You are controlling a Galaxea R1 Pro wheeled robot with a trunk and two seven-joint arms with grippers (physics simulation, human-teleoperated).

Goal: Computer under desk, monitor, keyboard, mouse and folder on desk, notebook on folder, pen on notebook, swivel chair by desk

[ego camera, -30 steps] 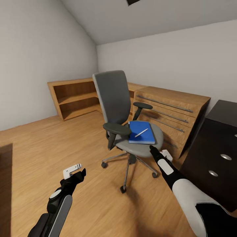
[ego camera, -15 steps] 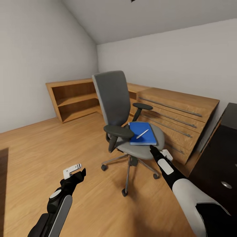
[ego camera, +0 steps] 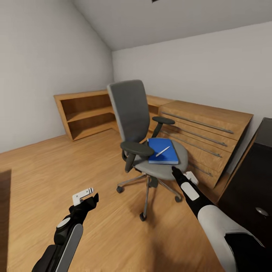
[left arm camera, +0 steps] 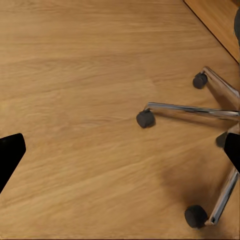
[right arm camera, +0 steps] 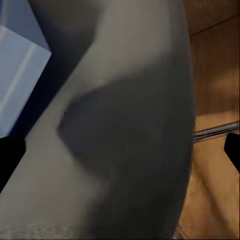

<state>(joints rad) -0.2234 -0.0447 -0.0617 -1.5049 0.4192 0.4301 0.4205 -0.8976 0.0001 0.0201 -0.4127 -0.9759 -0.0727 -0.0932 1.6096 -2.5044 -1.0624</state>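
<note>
I'm facing the chair (ego camera: 145, 132) on the wood floor (ego camera: 56, 166), its grey back upright and its chrome base with casters spread under it. On the seat lies the blue folder (ego camera: 163, 151), flat, toward the side near my right arm, and the pen (ego camera: 162, 151) rests slantwise on top of it. I can't make out a notebook between them.

My right pincer (ego camera: 176, 172) is up at the front edge of the seat, just beside the folder's near corner; its dark tip is at the seat rim, touching or a hair off, I can't tell which. In the right wrist view the grey seat (right arm camera: 125, 125) is very close, with a pale blue corner of the folder (right arm camera: 20, 75) at one side, and my fingertips (right arm camera: 9, 152) sit far apart at the picture's edges: the pincer is wide.

My left pincer (ego camera: 87, 197) hangs low over bare floor, well apart from the chair. Its wrist view looks down on the chair's chrome legs and casters (left arm camera: 145, 118), fingertips (left arm camera: 10, 152) set wide, holding nothing.

Behind the chair stand an oak shelf (ego camera: 85, 113) and a chest of drawers (ego camera: 204, 132); a black cabinet (ego camera: 253, 181) is at my right.
</note>
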